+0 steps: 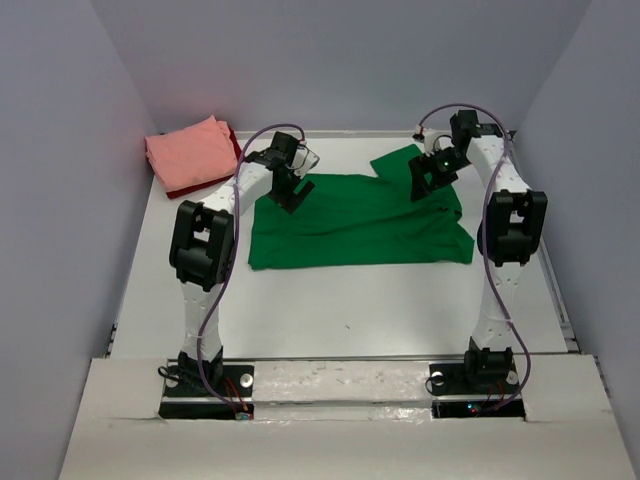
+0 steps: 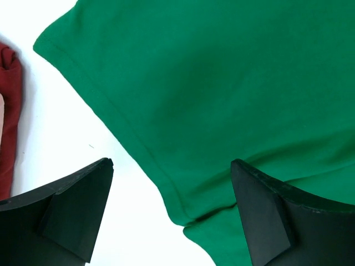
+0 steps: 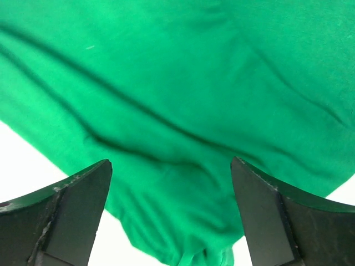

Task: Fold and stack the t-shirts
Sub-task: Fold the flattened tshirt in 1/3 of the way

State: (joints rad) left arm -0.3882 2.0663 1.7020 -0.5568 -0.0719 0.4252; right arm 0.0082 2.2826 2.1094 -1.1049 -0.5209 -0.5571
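Observation:
A bright green t-shirt (image 1: 360, 220) lies spread flat in the middle of the white table. At the back left, a folded salmon pink t-shirt (image 1: 188, 152) rests on a dark red t-shirt (image 1: 237, 148). My left gripper (image 1: 292, 196) hovers open over the green shirt's left far edge. In the left wrist view its hem (image 2: 138, 144) runs between the wide-apart jaws of that gripper (image 2: 172, 162), and the dark red t-shirt (image 2: 10, 111) shows at the left. My right gripper (image 1: 424, 182) is open over the shirt's right far part, where wrinkled green cloth (image 3: 183, 88) fills the space between the jaws of that gripper (image 3: 171, 162).
Grey walls close in the table (image 1: 350, 310) on the left, back and right. The folded stack sits in the back left corner against the wall. Both arm bases stand at the near edge.

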